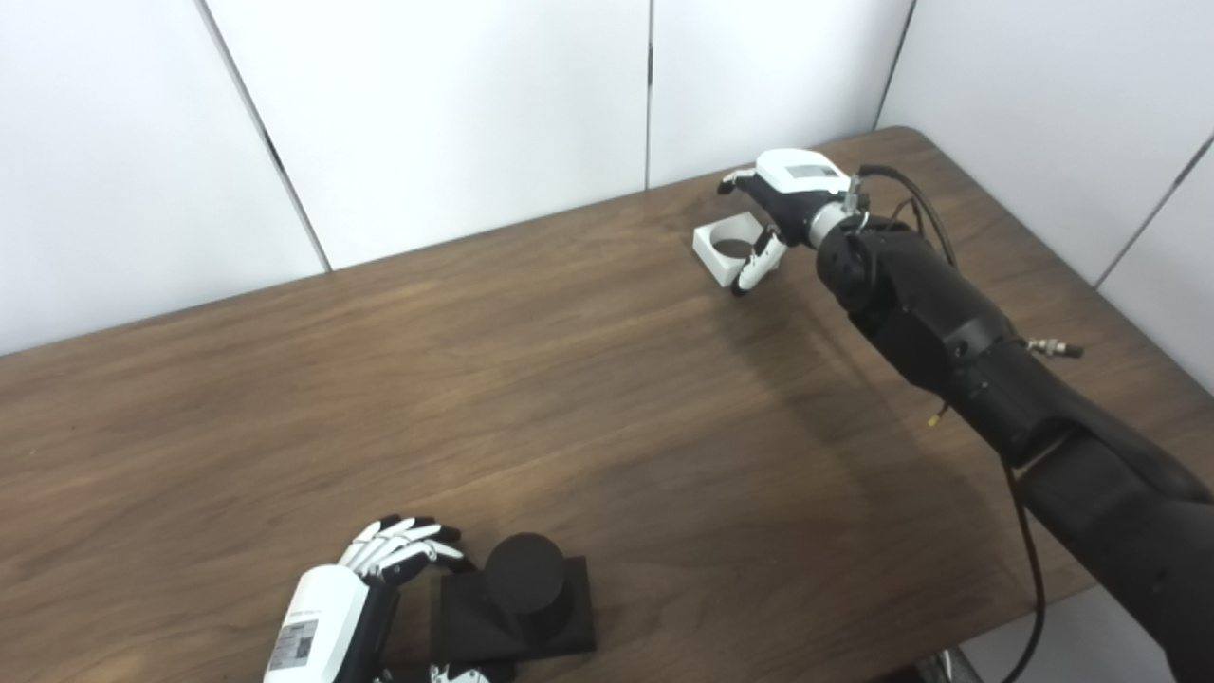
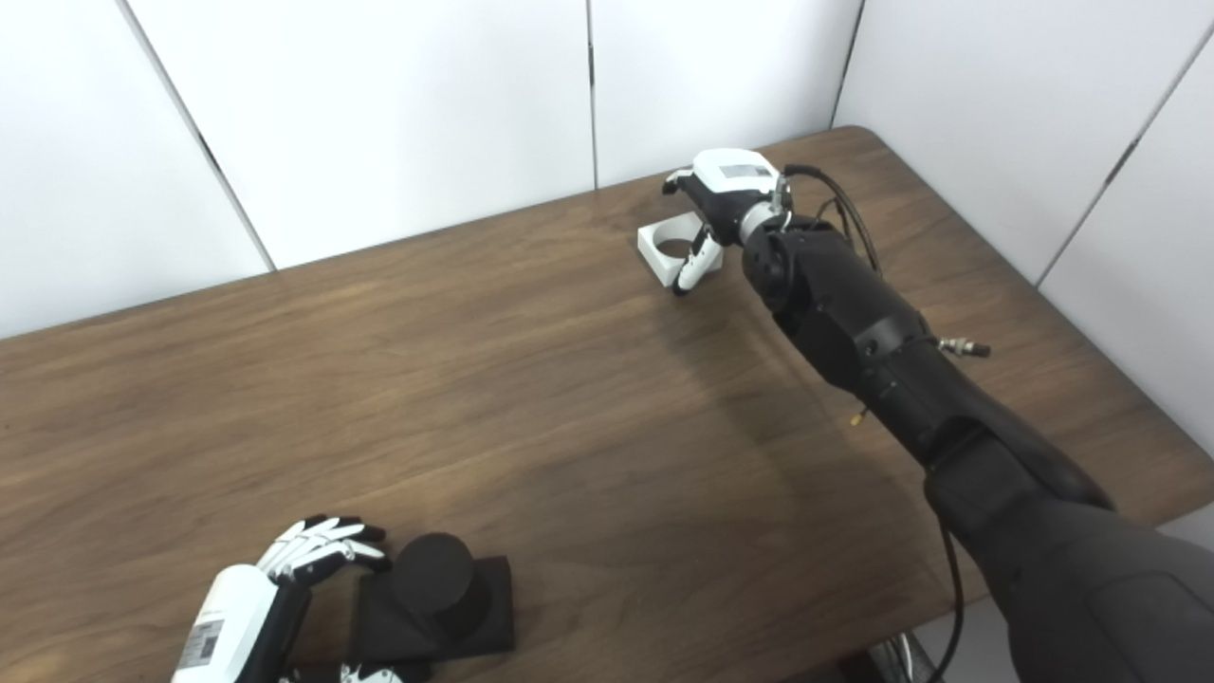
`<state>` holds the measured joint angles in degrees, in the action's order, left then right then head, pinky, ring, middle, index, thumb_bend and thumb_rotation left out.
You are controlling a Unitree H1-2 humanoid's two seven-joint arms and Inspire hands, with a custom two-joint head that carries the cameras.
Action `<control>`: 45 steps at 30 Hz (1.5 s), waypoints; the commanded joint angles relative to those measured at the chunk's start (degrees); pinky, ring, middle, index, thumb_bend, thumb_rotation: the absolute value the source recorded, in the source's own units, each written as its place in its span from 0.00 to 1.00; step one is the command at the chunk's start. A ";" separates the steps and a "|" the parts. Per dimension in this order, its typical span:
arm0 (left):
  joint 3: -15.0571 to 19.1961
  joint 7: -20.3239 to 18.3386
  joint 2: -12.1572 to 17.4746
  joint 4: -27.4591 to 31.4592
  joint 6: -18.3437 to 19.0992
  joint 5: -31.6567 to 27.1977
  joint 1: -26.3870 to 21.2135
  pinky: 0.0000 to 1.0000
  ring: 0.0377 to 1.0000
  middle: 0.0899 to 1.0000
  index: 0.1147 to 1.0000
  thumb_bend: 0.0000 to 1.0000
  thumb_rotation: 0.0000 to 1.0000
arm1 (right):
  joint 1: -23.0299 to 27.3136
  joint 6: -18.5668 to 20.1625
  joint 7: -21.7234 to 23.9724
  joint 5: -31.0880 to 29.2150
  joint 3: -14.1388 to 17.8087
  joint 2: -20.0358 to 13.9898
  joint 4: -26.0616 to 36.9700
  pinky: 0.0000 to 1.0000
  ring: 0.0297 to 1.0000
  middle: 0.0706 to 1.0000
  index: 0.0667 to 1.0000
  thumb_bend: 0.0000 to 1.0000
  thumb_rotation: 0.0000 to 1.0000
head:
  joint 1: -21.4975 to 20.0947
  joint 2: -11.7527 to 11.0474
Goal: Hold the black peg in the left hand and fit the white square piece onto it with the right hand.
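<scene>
The black peg (image 1: 524,571), a short cylinder on a square black base, rests on the table near the front edge. My left hand (image 1: 365,593) lies just left of it, open. Its fingers (image 1: 408,547) reach the base's far left corner, and its thumb shows at the picture's bottom edge below the base. The white square piece (image 1: 726,249), which has a round hole, lies flat at the far right of the table. My right hand (image 1: 782,199) hovers over its right side, open. The thumb (image 1: 757,268) rests against its near right corner and the fingers curl beyond its far edge.
The brown wooden table (image 1: 569,398) runs to white wall panels at the back and right. My right arm (image 1: 948,332) crosses the table's right part with loose cables along it. The front edge lies just below the peg.
</scene>
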<state>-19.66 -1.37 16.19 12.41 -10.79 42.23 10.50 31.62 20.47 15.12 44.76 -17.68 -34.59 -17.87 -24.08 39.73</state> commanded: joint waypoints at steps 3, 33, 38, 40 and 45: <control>0.08 -2.46 0.56 -0.11 2.50 1.15 1.54 0.87 0.81 0.74 0.42 0.52 0.05 | 4.17 -0.88 -0.80 1.54 -0.47 -1.15 -0.03 0.86 0.93 0.89 0.83 0.84 0.19 | 0.14 0.12; 0.50 -2.96 -0.70 2.06 3.14 1.32 1.92 0.87 0.80 0.72 0.42 0.52 0.04 | 5.36 -0.36 1.81 3.61 -3.07 -2.90 -2.15 0.81 0.91 0.86 0.65 0.84 0.14 | 0.82 0.74; 0.62 -3.15 -0.90 2.45 3.44 1.40 1.95 0.86 0.79 0.72 0.42 0.52 0.04 | 5.42 -1.14 1.97 3.26 -2.73 -3.81 -2.42 0.80 0.89 0.85 0.64 0.85 0.14 | 0.81 0.97; 0.71 -3.24 -0.94 2.48 3.43 1.33 1.94 0.86 0.79 0.72 0.42 0.52 0.04 | 5.47 -1.35 2.24 2.99 -2.54 -4.07 -2.25 0.80 0.89 0.85 0.63 0.85 0.14 | 0.73 1.07; 0.79 -3.77 -1.08 2.79 3.75 1.63 1.96 0.86 0.79 0.72 0.42 0.52 0.04 | 6.14 -1.26 3.79 2.59 -2.44 -4.48 -1.82 0.80 0.89 0.82 0.60 0.86 0.11 | 0.90 1.16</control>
<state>-18.95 -3.42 14.70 14.63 -8.91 42.97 11.29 34.57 19.57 18.71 46.78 -20.97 -36.82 -20.41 -23.20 40.87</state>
